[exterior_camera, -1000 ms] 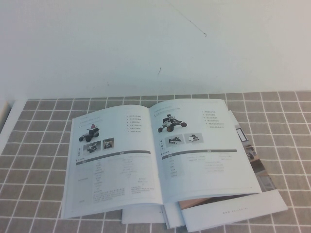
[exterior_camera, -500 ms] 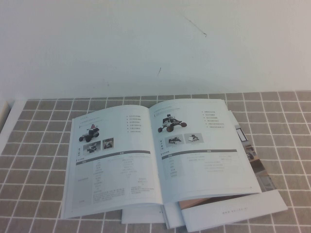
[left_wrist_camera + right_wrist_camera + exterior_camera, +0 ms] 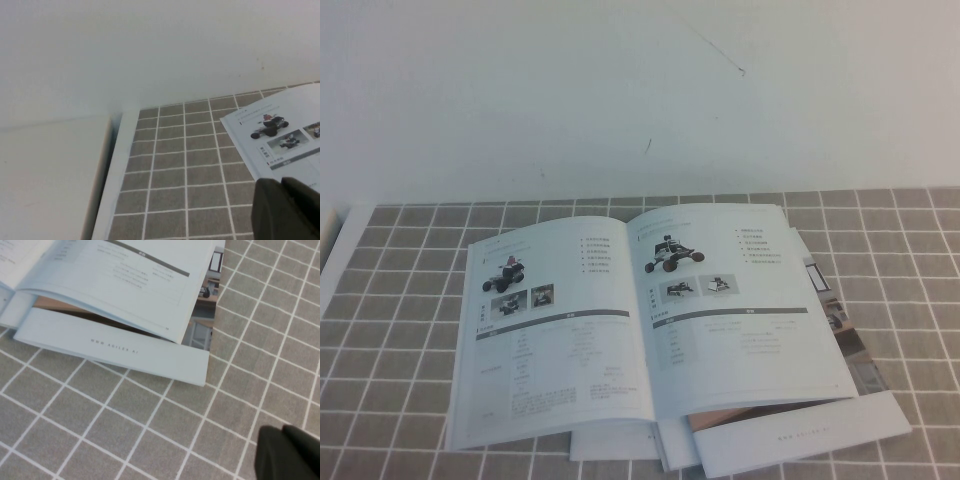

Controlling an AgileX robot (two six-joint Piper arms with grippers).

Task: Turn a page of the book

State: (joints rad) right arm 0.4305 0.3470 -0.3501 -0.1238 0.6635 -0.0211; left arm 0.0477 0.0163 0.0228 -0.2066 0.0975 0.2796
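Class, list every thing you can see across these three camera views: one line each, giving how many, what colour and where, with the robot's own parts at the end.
book: one, white pages with small robot photos, lying open on the tiled surface, near its back edge.
page: one, white, the right-hand leaf of the open book, its outer edge curving up over the cover beneath.
cover: one, white band with a web address and a strip of photo, sticking out under the page at the book's right.
tiled surface: one, grey-brown squares with white lines, under the book.
wall: one, white, behind the surface.
left gripper: one, dark, above the tiles left of the book.
right gripper: one, dark, above the tiles near the book's front right corner.
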